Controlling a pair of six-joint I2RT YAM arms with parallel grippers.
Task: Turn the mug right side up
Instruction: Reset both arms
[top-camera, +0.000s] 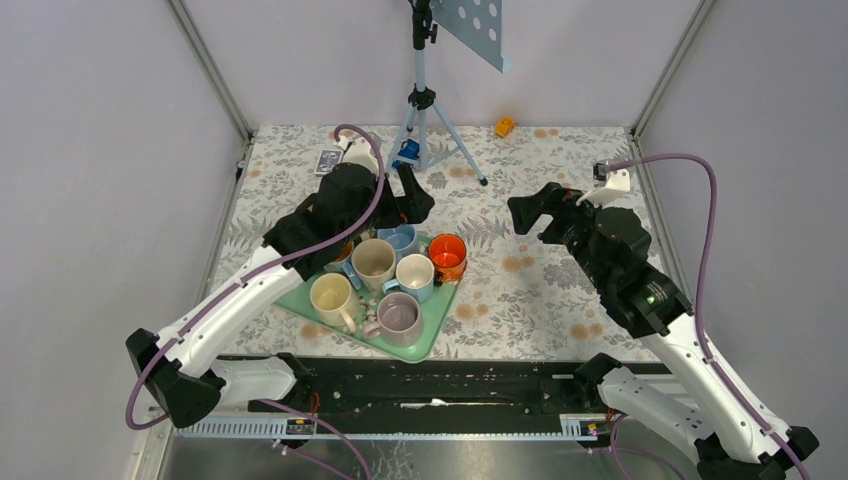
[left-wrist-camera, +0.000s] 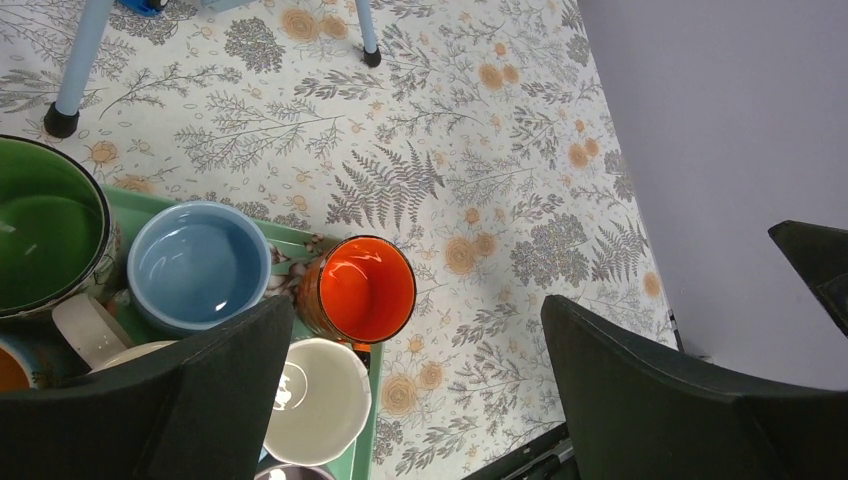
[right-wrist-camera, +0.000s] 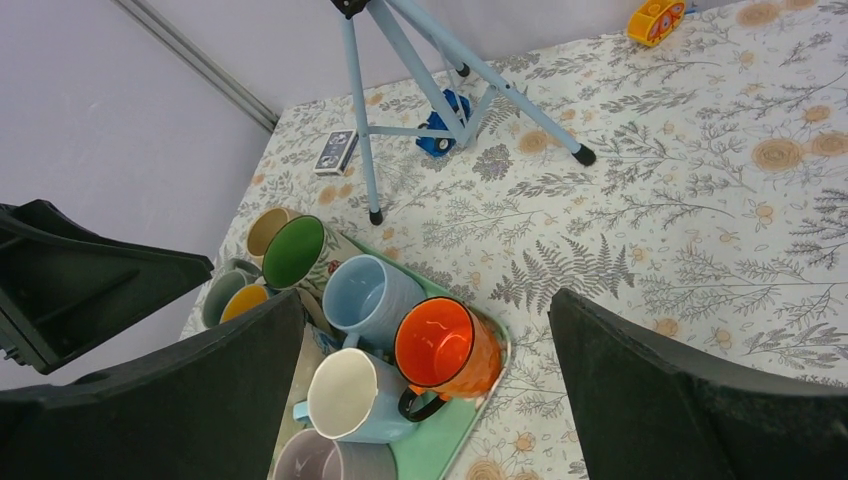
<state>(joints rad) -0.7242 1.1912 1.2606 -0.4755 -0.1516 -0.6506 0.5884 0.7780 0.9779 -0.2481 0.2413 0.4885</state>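
Observation:
A green tray left of the table's middle carries several mugs, all with their mouths facing up. Among them are an orange mug at the tray's right corner, a blue mug, a light blue mug with a white inside and a purple-grey mug. No upside-down mug shows in any view. My left gripper hangs open above the tray's far side, nothing between its fingers; its view has the orange mug just below. My right gripper is open over bare cloth, right of the tray.
A blue tripod stands at the back centre with a small blue object at its foot. A card box lies at the back left and an orange toy at the back. Walls close in on three sides.

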